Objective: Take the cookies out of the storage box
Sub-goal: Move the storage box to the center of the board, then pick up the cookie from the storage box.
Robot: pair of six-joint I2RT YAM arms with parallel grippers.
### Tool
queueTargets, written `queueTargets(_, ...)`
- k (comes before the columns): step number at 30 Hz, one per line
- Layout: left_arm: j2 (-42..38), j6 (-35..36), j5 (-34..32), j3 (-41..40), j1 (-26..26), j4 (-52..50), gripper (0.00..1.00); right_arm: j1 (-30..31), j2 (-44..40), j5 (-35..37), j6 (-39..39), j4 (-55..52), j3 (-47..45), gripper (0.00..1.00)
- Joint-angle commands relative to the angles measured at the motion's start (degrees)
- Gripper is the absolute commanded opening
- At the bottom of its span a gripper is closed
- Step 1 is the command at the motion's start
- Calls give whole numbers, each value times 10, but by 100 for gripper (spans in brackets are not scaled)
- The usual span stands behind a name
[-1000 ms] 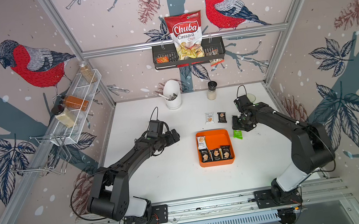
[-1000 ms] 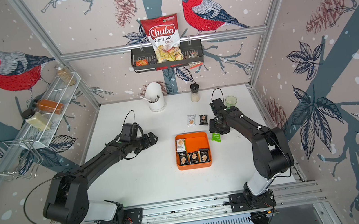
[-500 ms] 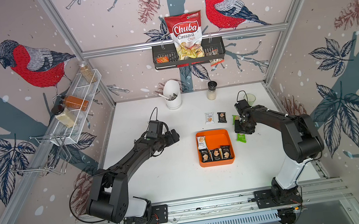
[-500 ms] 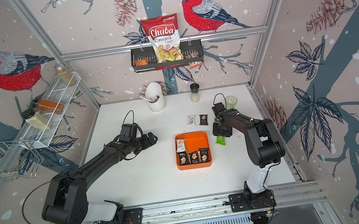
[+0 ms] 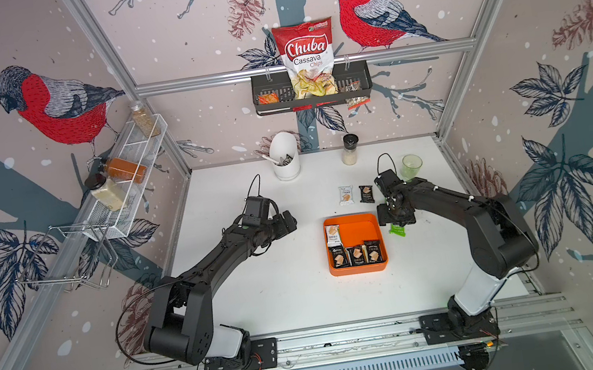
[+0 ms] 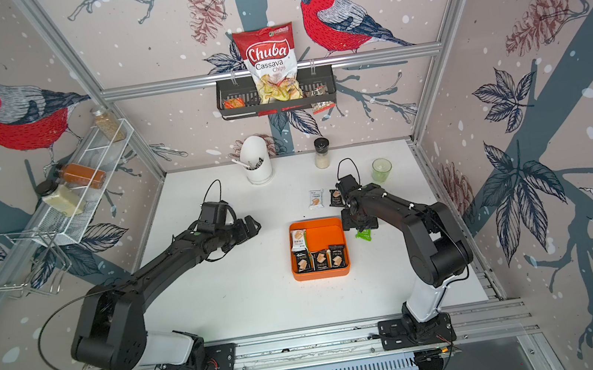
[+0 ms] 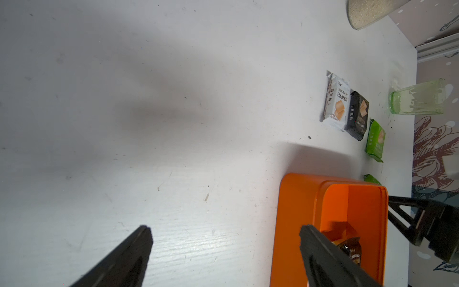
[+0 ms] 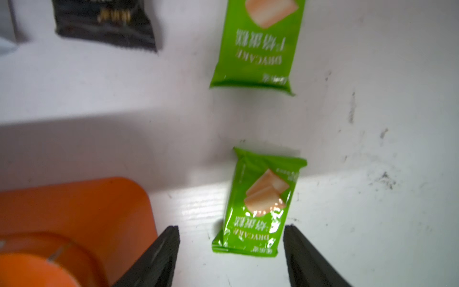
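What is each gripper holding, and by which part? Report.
Nothing. The right gripper: open around a green packet lying on the table; left gripper: open, empty.

Storage box (image 5: 359, 229) orange. Green pkt (image 8: 258, 203) w/ tan cracker pic; black pkts (image 5: 355, 255); white pkt (image 5: 345, 195). Table (image 5: 282, 293) white. Walls (image 5: 189, 33): red bullfinch print.

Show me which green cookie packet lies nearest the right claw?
The green packet by the orange plastic tray, under the open right gripper; the other green packet lies farther.
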Motion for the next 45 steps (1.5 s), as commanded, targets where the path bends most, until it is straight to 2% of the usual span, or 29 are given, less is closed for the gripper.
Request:
queueTargets(1,1,13,9,5,1,-1,97,31,-12,14,29,-33,-21,72)
queueTargets(6,-6,22,11,-2,2,-7,97,89,-21,-7,66,-34,-51,72)
queueTargets(11,-13,29,14,-8,1,-14,97,133,-15,-34,103,-14,-44,72)
queueTargets(18,-36,45,23,16,0,-54,96,155,-4,-32,131,-34,2,72)
queueTargets(24,-50,69,10,61,-15,-103,96,110,-23,-17,128,-48,39,72)
queueTargets(30,-55,56,-9,73,-53,-111,92,57,-39,-69,121,9,70,72)
queueTargets(37,-35,-6,-32,93,-99,-119,73,36,-24,-93,91,23,118,71)
queueTargets(40,-27,-29,-66,101,-122,-133,67,27,-33,-90,75,41,102,71)
queueTargets(42,-17,-52,-76,112,-134,-145,62,8,-42,-123,72,56,85,71)
queueTargets(45,-6,-81,-124,134,-167,-164,61,-16,-67,-165,62,95,46,70)
